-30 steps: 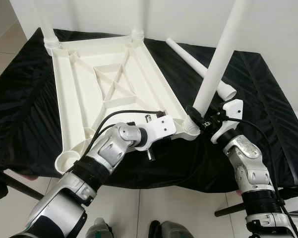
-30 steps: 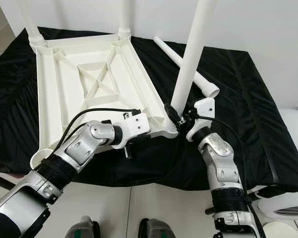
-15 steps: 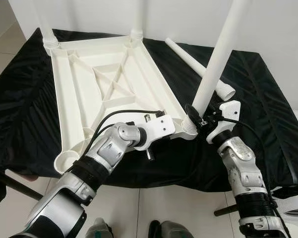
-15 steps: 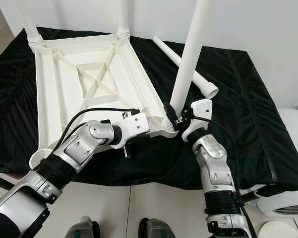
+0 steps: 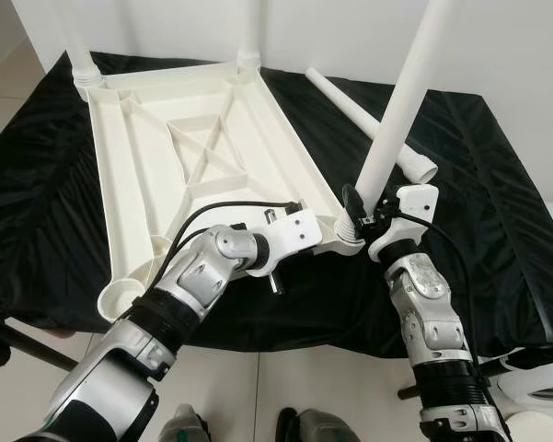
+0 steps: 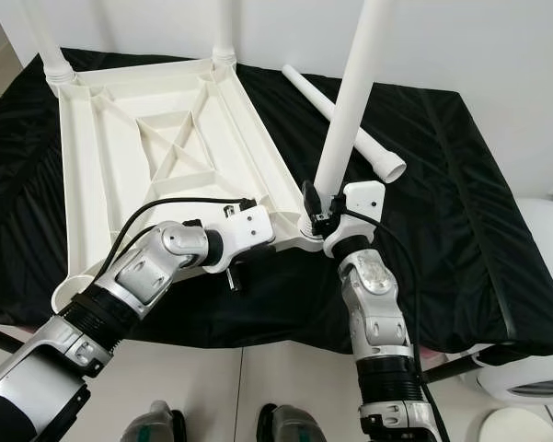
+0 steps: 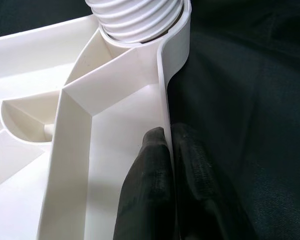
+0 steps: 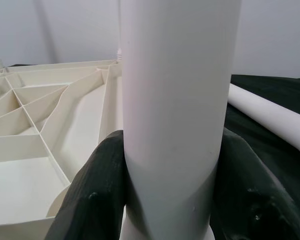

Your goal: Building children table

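The white table top [image 5: 202, 147] lies upside down on a black cloth. Two white legs stand in its far corner sockets. A third leg [image 5: 400, 106] stands in the near right socket [image 5: 348, 241], leaning slightly right. My right gripper [image 8: 172, 200] is shut on that leg just above the threaded base, one finger [image 8: 97, 195] on each side. My left gripper [image 7: 168, 137] is shut on the table top's rim [image 7: 162, 75] close to the same corner, beside the ribbed collar [image 7: 137, 17]. A fourth leg [image 5: 368, 120] lies loose on the cloth at the back right. The near left socket [image 5: 120, 296] holds no leg.
The black cloth [image 5: 497, 203] covers a low support whose front edge runs just under both wrists. Tiled floor [image 5: 285, 387] lies below it, with my feet at the bottom. A white round object [image 6: 534, 378] sits on the floor at the right.
My right wrist has swung left around the leg's base, closer to the corner socket. The leg stays in the socket. The left gripper keeps its hold on the rim.
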Tool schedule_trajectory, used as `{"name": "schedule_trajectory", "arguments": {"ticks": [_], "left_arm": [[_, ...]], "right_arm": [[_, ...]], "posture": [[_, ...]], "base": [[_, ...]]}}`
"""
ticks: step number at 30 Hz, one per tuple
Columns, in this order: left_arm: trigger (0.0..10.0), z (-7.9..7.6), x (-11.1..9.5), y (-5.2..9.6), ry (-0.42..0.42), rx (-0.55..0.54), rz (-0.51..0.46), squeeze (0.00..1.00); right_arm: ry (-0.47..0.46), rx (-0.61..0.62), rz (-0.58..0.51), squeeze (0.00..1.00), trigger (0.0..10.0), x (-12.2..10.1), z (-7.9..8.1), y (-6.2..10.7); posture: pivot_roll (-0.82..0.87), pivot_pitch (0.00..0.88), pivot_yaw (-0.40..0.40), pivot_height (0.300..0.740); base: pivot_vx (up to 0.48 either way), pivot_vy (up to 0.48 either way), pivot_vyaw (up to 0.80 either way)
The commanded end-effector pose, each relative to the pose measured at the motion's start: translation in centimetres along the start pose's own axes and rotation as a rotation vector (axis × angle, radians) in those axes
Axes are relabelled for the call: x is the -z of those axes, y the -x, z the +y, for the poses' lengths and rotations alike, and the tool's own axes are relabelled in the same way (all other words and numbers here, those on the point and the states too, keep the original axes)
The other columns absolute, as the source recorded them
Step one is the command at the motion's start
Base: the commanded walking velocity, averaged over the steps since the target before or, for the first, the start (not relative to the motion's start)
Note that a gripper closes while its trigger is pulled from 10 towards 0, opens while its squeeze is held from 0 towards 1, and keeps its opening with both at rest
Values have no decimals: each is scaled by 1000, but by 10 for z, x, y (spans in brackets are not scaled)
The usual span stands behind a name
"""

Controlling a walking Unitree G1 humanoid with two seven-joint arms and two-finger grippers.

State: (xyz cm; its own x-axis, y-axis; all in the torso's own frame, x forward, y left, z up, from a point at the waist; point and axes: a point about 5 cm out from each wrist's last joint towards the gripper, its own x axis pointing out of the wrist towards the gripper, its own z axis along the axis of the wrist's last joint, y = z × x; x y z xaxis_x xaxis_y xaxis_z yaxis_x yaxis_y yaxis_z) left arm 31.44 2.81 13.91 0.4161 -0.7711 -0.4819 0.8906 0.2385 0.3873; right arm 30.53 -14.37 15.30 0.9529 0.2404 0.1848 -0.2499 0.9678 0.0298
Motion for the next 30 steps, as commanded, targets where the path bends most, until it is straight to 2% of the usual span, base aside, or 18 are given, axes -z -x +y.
{"name": "schedule_trajectory", "arguments": {"ticks": [1,7,9,10,20,30], "left_arm": [[10000,-5,1,-3,-37,13,30,0],[10000,-4,1,-3,-37,11,30,0],[10000,-5,1,-3,-38,11,29,0],[10000,-5,1,-3,-38,11,28,0],[10000,-7,1,-3,-37,13,27,0],[10000,-8,1,-3,-40,17,27,0]], "right_arm": [[-4,-47,93,0,10000,19,14,4],[-17,-58,96,0,10000,21,16,7],[-17,-56,96,0,10000,24,13,11],[-10,-54,89,0,10000,31,7,18],[-31,-52,68,0,10000,40,2,34],[-22,-69,70,0,10000,47,0,38]], "posture": [[35,80,-41,740],[34,80,-41,740],[34,77,-42,740],[35,75,-44,740],[36,74,-44,740],[34,67,-42,740]], "base": [[0,0,0],[0,0,0],[0,0,0],[0,0,0],[0,0,0],[0,0,0]]}}
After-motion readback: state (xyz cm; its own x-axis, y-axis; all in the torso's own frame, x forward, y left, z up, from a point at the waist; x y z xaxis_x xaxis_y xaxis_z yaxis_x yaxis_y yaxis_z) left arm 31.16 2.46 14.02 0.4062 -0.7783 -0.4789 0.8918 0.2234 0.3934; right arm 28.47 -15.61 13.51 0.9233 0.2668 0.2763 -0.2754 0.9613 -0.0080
